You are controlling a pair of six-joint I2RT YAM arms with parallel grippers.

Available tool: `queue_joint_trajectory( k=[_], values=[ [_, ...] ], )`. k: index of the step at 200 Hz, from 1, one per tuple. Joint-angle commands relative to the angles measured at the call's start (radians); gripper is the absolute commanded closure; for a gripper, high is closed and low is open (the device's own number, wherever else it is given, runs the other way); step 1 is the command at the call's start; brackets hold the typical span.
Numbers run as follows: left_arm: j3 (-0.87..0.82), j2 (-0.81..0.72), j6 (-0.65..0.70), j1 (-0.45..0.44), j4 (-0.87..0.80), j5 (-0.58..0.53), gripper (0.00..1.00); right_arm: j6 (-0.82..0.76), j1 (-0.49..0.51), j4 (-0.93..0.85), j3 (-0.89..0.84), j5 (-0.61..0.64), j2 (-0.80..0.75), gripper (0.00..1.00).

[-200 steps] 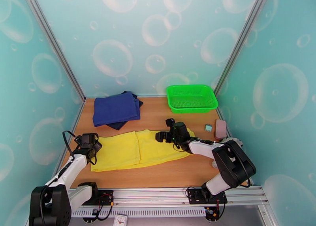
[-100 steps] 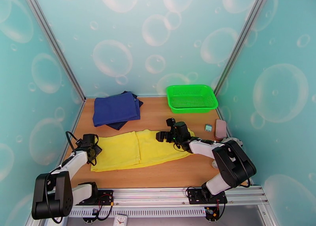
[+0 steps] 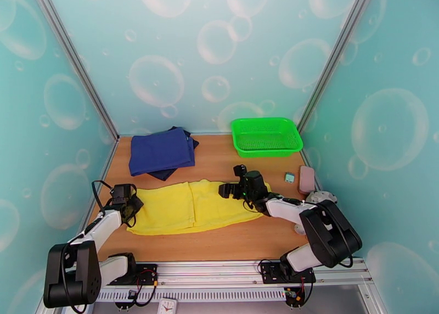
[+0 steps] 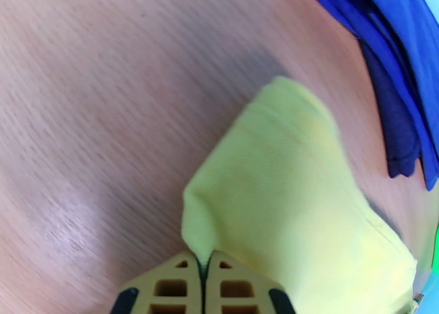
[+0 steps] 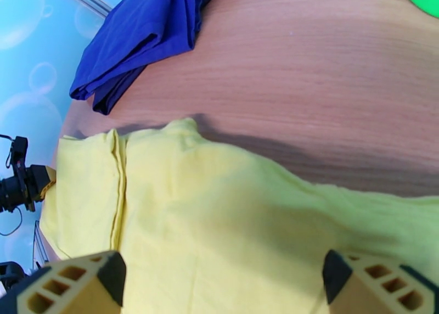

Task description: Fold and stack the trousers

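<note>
The yellow trousers (image 3: 186, 208) lie flat across the near half of the wooden table (image 3: 219, 161), stretching from about 8 o'clock to 4 o'clock, with one layer folded over at the left half. At the 8 o'clock end, the left gripper (image 4: 203, 263) has its jaws pressed together, pinching a raised fold of the trousers' edge. At the 4 o'clock end, the right gripper (image 5: 222, 276) hangs over the cloth with its fingers (image 5: 82, 282) spread wide, holding nothing. A pile of navy blue garments (image 3: 162, 151) sits at 10 o'clock, apart from the trousers, and a green plastic basket (image 3: 266, 135) stands at 1 o'clock.
</note>
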Motion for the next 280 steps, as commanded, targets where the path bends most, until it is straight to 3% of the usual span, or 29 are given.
queue_joint_trajectory(
  k=[1, 65, 118, 160, 189, 226, 280],
  values=[
    [0.118, -0.038, 0.044, -0.008, -0.085, 0.007, 1.00, -0.022, -0.008, 0.058, -0.033, 0.053, -0.058, 0.01],
    [0.362, -0.072, 0.163, -0.004, -0.372, -0.172, 1.00, 0.051, -0.107, 0.090, -0.104, 0.096, -0.148, 0.01],
    [0.498, -0.090, 0.197, 0.011, -0.448, -0.228, 1.00, 0.068, -0.132, 0.005, -0.075, 0.137, -0.132, 0.01],
    [0.618, -0.071, 0.252, 0.055, -0.501, -0.342, 1.00, 0.037, -0.129, -0.122, -0.020, 0.195, -0.099, 0.01],
    [0.647, -0.049, 0.285, 0.102, -0.493, -0.336, 1.00, 0.016, -0.093, -0.132, 0.017, 0.133, -0.028, 0.01],
    [0.712, -0.019, 0.312, 0.113, -0.504, -0.310, 1.00, -0.043, 0.031, -0.139, 0.089, 0.091, 0.071, 0.01],
    [0.636, -0.120, 0.183, 0.055, -0.380, 0.024, 1.00, -0.054, 0.057, -0.226, 0.163, 0.111, 0.177, 0.08]
  ],
)
